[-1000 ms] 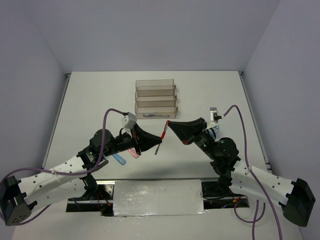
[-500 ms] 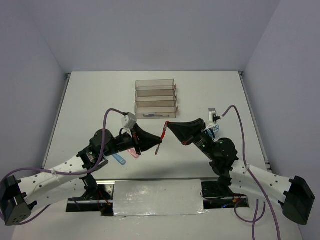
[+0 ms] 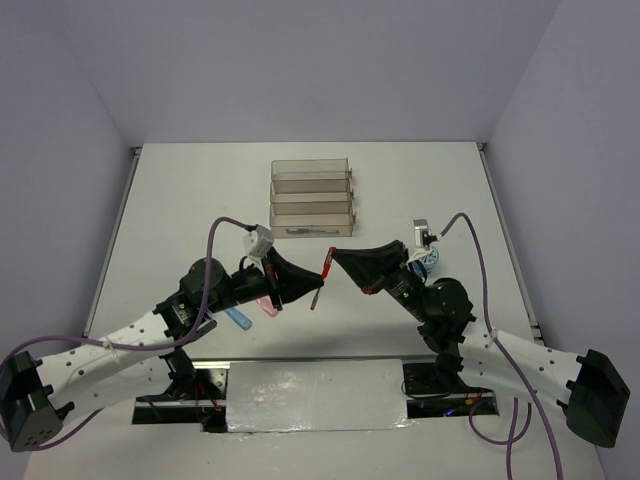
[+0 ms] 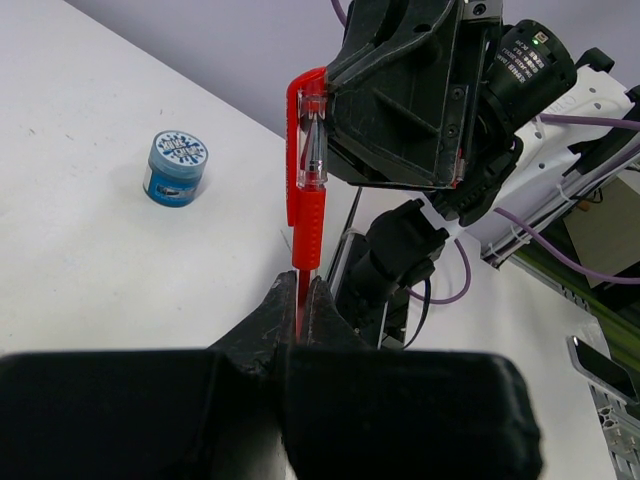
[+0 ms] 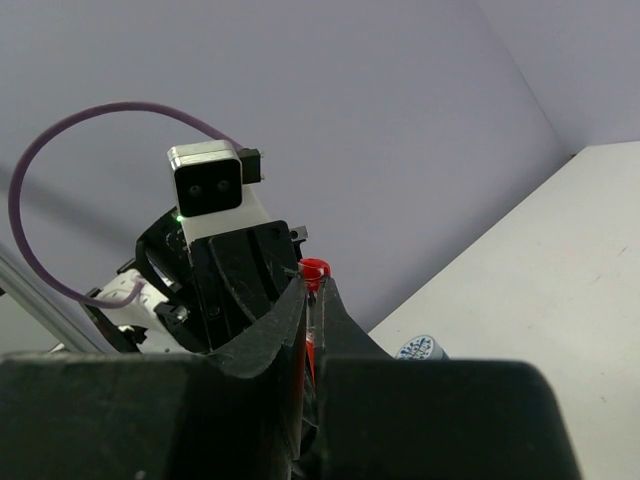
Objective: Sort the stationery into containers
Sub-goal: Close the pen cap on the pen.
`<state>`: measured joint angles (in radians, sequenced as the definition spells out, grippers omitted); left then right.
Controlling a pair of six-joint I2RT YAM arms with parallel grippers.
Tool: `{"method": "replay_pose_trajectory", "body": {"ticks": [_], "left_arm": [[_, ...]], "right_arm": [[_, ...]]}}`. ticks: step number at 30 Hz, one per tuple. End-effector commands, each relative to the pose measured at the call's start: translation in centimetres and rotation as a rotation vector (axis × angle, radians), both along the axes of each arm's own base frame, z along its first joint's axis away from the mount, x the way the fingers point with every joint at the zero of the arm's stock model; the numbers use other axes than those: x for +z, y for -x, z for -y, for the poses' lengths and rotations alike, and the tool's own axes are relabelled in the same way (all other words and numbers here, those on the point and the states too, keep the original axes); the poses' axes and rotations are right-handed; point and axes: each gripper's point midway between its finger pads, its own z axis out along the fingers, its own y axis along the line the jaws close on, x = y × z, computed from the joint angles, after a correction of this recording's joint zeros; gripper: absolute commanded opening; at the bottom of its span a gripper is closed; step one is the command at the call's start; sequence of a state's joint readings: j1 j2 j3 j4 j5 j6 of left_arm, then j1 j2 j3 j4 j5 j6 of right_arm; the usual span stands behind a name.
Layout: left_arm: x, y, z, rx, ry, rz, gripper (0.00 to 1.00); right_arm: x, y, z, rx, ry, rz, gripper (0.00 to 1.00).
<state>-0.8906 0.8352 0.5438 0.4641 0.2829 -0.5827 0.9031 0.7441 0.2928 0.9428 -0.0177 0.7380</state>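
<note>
A red pen [image 3: 320, 280] hangs above the table between both arms. My left gripper [image 3: 314, 285] is shut on its middle, and my right gripper [image 3: 337, 257] is shut on its upper, capped end. In the left wrist view my jaws [image 4: 299, 292] pinch the barrel of the red pen [image 4: 306, 200], and the right gripper [image 4: 400, 100] clamps beside its clip. In the right wrist view my jaws [image 5: 314, 288] close on the pen's red cap [image 5: 314, 268]. The clear smoky containers [image 3: 312, 197] stand behind; the nearest tray holds a thin pen [image 3: 310, 231].
A pink capsule [image 3: 265, 305] and a blue capsule [image 3: 237, 318] lie under the left arm. A round blue patterned tub [image 3: 425, 262] sits by the right arm, and it also shows in the left wrist view [image 4: 175, 168] and the right wrist view [image 5: 420, 348].
The right gripper has shifted slightly left and down in the top view. The pen and the left gripper have hardly moved.
</note>
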Motion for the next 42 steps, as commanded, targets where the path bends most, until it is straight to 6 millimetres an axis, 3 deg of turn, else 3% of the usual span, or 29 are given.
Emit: {"method": "replay_pose_trajectory", "body": {"ticks": [1,13,22,28,33,37,42], "left_arm": [[4.2,-0.8,-0.9,0.062,0.114,0.094,0.0],[7.2,0.0,-1.5,0.053,0.186,0.208,0.0],[8.1,-0.4,-1.1,0.05,0.179,0.229,0.0],[6.9,-0.1,-0.7,0.022,0.13,0.237,0.0],[4.7,-0.1,-0.5,0.017,0.102,0.215,0.0],[3.5,-0.5,-0.6,0.032,0.087,0.198,0.0],[3.1,-0.7,-0.7,0.046,0.081,0.194,0.0]], "right_arm": [[-0.5,1.4,-0.8,0.065,0.019,0.024,0.0],[-0.6,2.1,-1.9,0.104,0.052,0.038,0.0],[-1.5,2.4,-2.9,0.124,0.081,0.029,0.0],[-1.0,2.7,-2.7,0.122,0.071,0.045,0.01],[0.7,2.8,-2.0,0.102,0.056,0.075,0.11],[1.6,2.8,-1.6,0.082,0.06,0.095,0.12],[2.2,2.9,-1.0,0.069,0.045,0.107,0.23]]}}
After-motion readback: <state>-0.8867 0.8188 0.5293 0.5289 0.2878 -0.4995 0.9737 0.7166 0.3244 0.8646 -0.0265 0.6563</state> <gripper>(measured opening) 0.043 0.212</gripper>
